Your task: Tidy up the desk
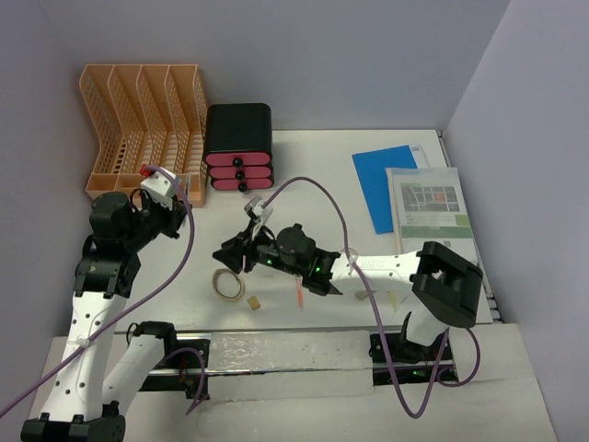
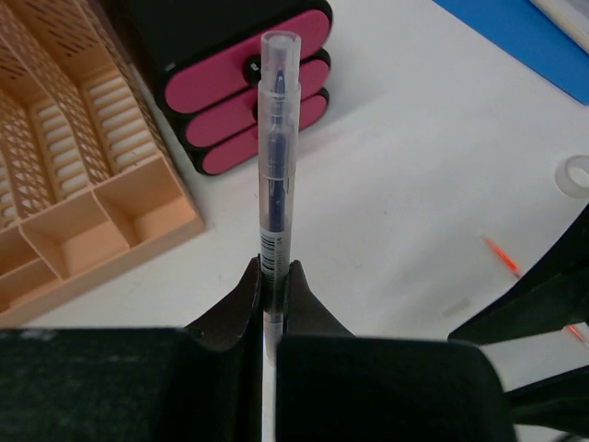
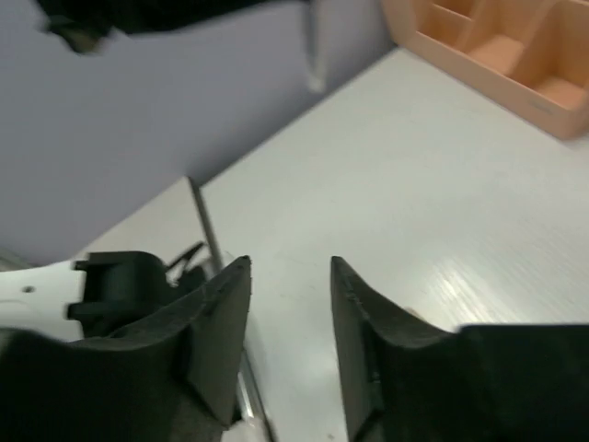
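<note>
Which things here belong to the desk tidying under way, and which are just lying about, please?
In hand: desk; pen, gripped in the shut left claw; open, empty right claw; peach file rack, probably the pen's destination.
Lying about: tape ring, red stick, tan block, blue folder, printed sheet, pink-drawer box.

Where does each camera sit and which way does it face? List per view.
Top external: above and behind, looking down on the desk; left arm, right arm show.
Left wrist: on the left hand, shut on a pen, facing the file rack and drawer box.
Right wrist: on the open right hand, facing across the desk.
All three share the file rack.
</note>
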Controlling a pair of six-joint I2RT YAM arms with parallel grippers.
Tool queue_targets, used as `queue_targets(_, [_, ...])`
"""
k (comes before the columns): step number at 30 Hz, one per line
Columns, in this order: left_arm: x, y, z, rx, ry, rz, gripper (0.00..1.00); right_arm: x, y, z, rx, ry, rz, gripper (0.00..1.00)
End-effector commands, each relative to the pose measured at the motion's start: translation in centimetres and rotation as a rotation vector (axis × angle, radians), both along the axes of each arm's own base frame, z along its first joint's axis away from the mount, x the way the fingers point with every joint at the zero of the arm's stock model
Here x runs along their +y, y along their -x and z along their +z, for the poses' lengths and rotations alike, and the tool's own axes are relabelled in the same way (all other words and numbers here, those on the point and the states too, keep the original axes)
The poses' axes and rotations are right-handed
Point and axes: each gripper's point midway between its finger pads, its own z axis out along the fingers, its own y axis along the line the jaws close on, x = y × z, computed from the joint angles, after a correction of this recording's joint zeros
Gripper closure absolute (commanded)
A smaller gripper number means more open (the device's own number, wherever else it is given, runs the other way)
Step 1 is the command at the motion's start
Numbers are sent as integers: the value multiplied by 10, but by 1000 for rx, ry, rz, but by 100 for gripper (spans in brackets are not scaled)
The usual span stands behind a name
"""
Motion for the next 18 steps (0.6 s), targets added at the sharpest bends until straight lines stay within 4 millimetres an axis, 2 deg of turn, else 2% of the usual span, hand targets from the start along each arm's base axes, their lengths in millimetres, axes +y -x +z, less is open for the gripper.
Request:
queue_targets(1, [15, -20, 28, -120, -5, 94, 100, -23, -27, 28, 0, -5, -104, 44])
queue_targets(3, [28, -25, 24, -115, -25, 157, 100, -32, -62, 23, 36, 76, -268, 38])
queue_targets(6, [45, -31, 18, -108, -39, 234, 100, -50, -112, 14, 58, 227, -557, 34])
queue_targets(7, [51, -33, 15, -103, -43, 260, 100, -50, -125, 16, 57, 253, -626, 34])
queue_targets(12, [70, -42, 2, -95, -50, 344, 100, -54, -171, 11, 45, 406, -909, 29])
queue_targets(14, [70, -43, -5, -83, -52, 348, 100, -44, -185, 8, 36, 412, -959, 30])
queue_targets(16, [72, -44, -7, -81, -52, 352, 100, -43, -194, 10, 15, 405, -1013, 31])
queue_targets(18, [75, -43, -7, -82, -52, 355, 100, -46, -213, 10, -6, 386, -1110, 35])
